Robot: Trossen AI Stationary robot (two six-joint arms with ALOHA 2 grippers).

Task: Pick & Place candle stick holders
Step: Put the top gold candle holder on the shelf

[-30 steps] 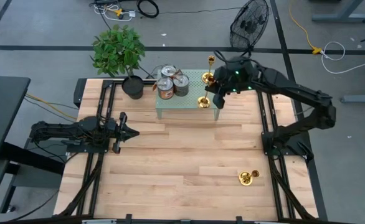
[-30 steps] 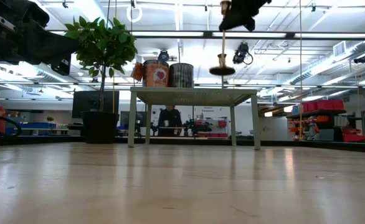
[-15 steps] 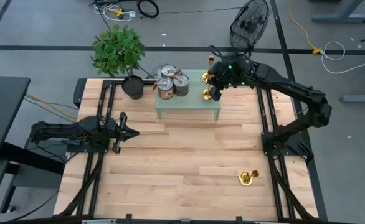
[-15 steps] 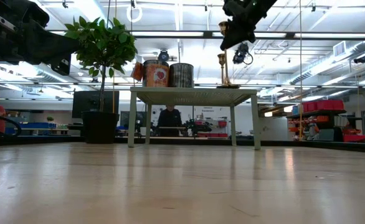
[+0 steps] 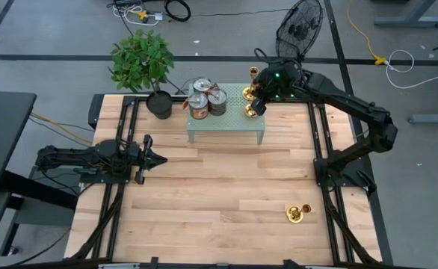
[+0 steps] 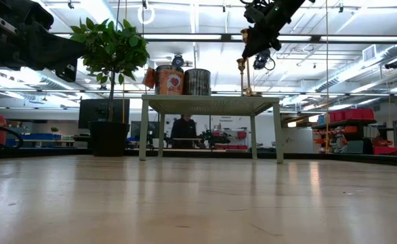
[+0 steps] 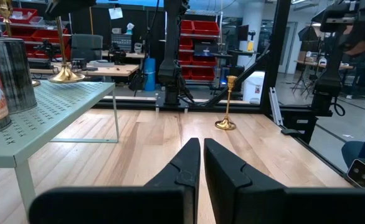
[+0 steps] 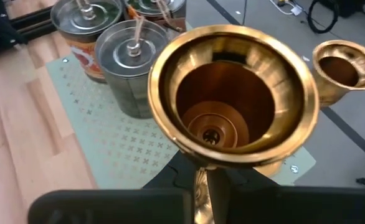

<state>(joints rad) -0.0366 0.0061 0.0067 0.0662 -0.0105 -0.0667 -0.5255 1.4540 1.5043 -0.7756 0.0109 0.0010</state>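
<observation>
- The wooden table [image 5: 219, 187] lies well below my right gripper [image 5: 258, 105], which hangs over the right end of the small green stand [image 5: 226, 127].
- My left gripper [image 5: 146, 157] waits low over the table's left side, far from my right one, its fingers [image 7: 182, 163] pressed almost together on nothing.
- The tins [image 5: 204, 101] sit on the stand off to my right gripper's left.
- My right gripper pinches the stem of one candle stick holder [image 8: 232, 99], its base on or just above the stand (I cannot tell which).
- A second holder [image 5: 253, 73] stands just beyond; a third [image 5: 295, 214] lies far off on the table.
- My worry: opening off-vertical could topple this tall, narrow holder, or a sideways retreat could clip its neighbour.
</observation>
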